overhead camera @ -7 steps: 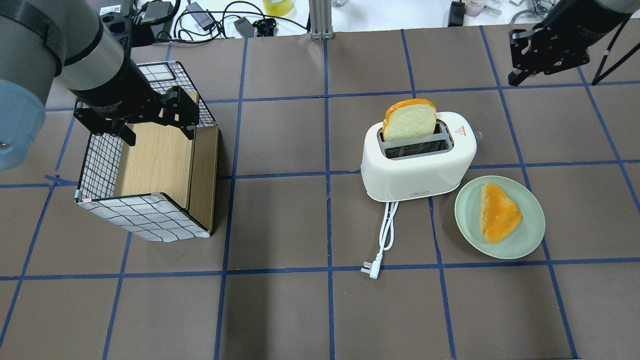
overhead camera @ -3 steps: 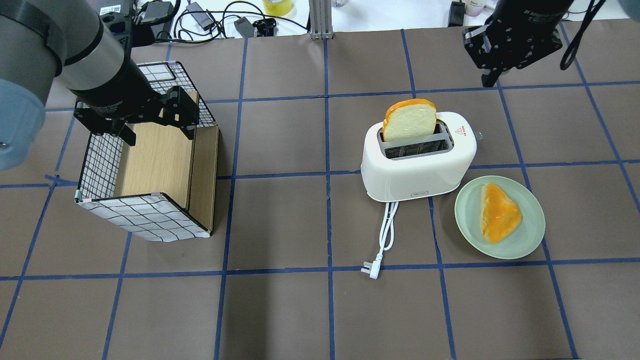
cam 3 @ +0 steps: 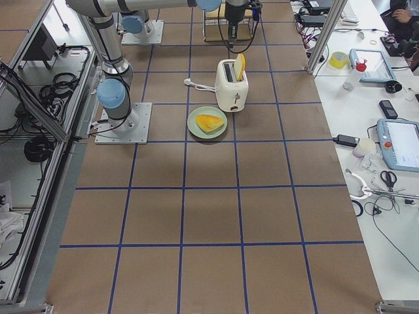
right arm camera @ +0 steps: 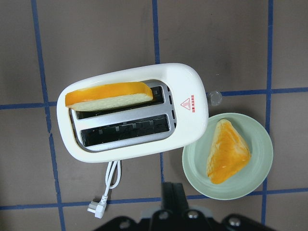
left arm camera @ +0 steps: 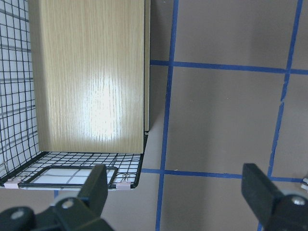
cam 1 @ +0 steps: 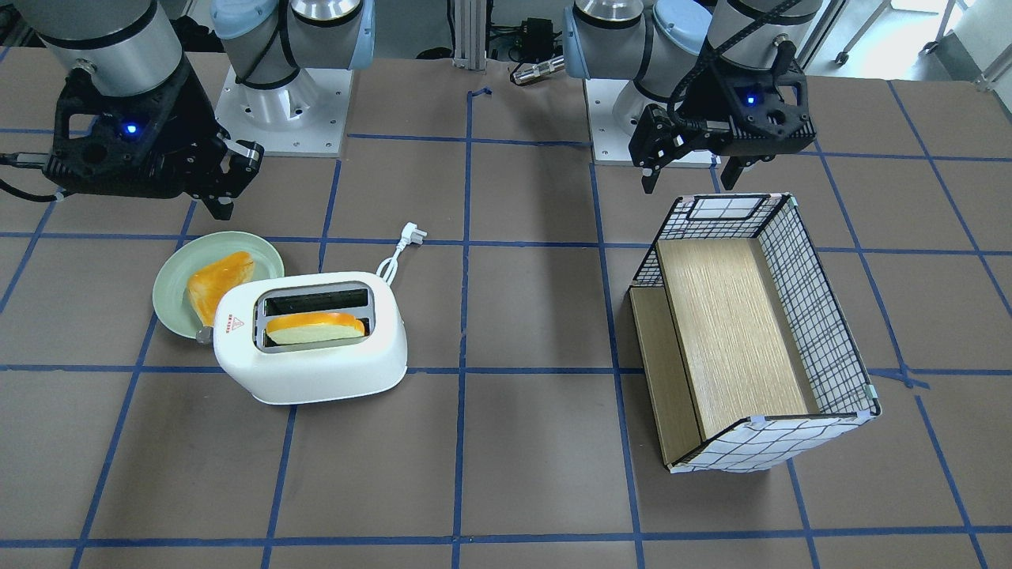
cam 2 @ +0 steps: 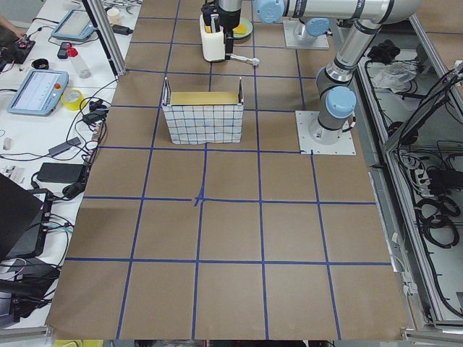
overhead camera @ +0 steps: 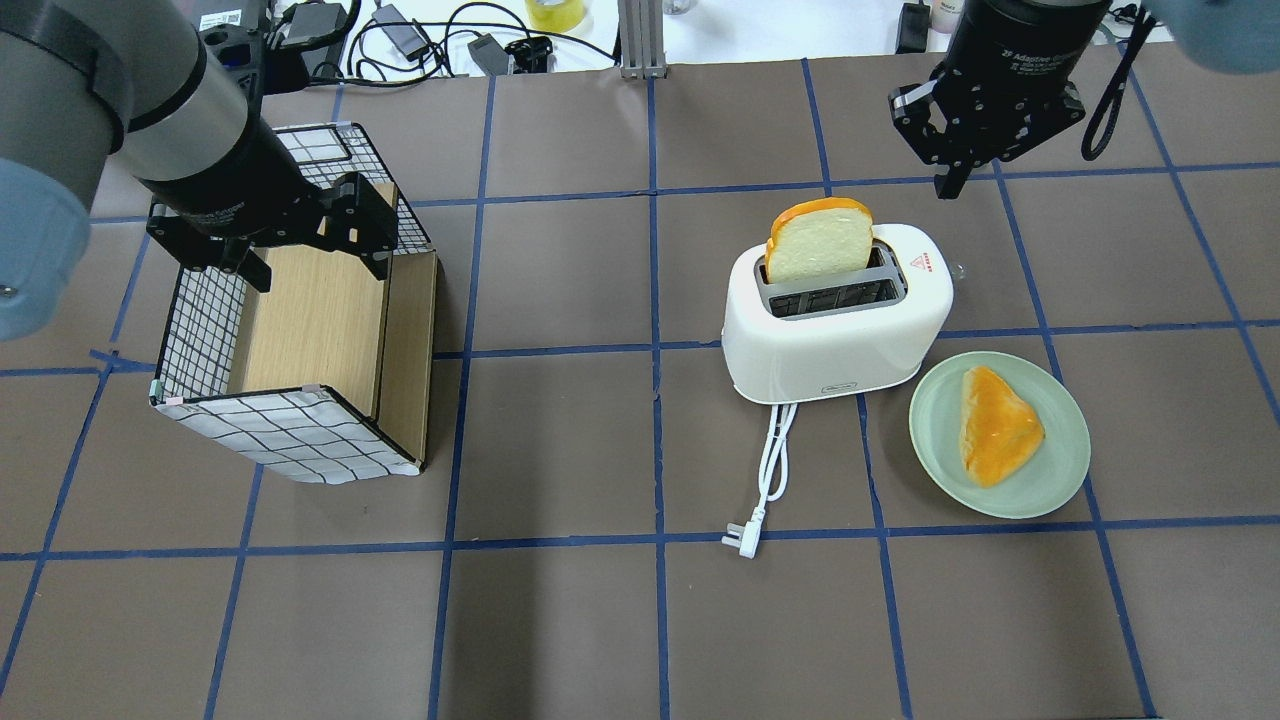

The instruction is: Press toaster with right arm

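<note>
Overhead view, near edge first: brown tabletop (overhead camera: 560,620) w/ blue tape grid. Low ctr of frame, a white plug (overhead camera: 742,540) lies flat, its cord (overhead camera: 772,455) running up to the toaster. Right of the cord is a pale green plate (overhead camera: 1065,455) w/ an orange-topped bread piece (overhead camera: 998,425) on it. Plate sits just beside the toaster's near right corner; can't tell if they touch.

Toaster (overhead camera: 835,340): right of ctr, upright on the tabletop, slots facing up. A bread slice (overhead camera: 820,242) stands tall out of the far slot. Red triangle sticker (overhead camera: 927,262) is on top at the right end, w/ a small knob (overhead camera: 958,268) poking off that end.

Left half of frame: wire-grid basket (overhead camera: 290,435) w/ wood-look panels inside. Left end effector (overhead camera: 320,265) hangs over the basket's far part, spread wide, nothing in it. Its wrist view agrees: fingers (left arm camera: 96,180) far apart along the bottom of frame, basket corner below them.

Farthest: right end effector (overhead camera: 945,185), upper right of frame, up off the tabletop, beyond the toaster's sticker end and clear of it. Closed tight, holding nothing. Right wrist view looks straight down w/ the toaster mid-frame and the closed fingers (right arm camera: 172,202) at bottom ctr. Right arm (overhead camera: 1020,45) sits at the top edge, loose black cable (overhead camera: 1105,110) looping beside it.
</note>
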Controlling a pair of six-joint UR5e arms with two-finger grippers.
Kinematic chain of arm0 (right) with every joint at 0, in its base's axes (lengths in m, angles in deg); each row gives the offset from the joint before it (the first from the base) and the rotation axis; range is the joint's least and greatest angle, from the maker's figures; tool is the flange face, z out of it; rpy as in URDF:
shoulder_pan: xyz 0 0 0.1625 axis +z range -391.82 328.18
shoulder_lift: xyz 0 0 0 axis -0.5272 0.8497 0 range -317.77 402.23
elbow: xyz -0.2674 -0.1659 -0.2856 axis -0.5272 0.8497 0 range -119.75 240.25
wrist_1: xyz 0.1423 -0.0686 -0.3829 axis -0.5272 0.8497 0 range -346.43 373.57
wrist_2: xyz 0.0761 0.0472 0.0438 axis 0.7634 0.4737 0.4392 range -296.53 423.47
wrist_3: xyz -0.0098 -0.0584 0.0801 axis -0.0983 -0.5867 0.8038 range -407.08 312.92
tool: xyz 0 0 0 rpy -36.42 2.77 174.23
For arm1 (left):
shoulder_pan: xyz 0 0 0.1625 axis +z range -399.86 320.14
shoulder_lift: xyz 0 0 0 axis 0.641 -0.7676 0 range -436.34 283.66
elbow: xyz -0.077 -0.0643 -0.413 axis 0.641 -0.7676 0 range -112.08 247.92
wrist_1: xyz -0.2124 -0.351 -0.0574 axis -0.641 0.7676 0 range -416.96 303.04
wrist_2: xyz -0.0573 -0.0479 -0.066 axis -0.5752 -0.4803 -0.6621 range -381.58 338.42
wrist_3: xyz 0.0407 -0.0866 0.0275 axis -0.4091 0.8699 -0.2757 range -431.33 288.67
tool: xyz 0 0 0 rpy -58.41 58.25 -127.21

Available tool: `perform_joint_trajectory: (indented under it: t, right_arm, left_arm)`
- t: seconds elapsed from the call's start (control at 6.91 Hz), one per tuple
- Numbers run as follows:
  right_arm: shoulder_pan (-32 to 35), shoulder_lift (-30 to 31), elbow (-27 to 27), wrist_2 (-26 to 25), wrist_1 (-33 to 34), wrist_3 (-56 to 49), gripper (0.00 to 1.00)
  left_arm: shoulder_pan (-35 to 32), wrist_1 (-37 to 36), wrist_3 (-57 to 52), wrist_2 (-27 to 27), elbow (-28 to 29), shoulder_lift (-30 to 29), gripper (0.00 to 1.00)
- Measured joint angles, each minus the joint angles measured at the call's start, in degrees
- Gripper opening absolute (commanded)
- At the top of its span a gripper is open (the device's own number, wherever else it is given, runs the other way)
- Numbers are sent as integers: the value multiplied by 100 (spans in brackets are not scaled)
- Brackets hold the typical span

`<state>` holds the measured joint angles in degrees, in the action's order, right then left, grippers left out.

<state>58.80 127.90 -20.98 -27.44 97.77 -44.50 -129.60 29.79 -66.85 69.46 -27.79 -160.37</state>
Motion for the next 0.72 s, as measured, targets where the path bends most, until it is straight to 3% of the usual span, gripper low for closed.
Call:
perform_joint_trajectory:
  t: [0.72]
  right_arm:
    - [5, -1, -7, -14, 70, -73, 100]
  left_arm:
    - [0, -1, 0, 0, 0, 0, 100]
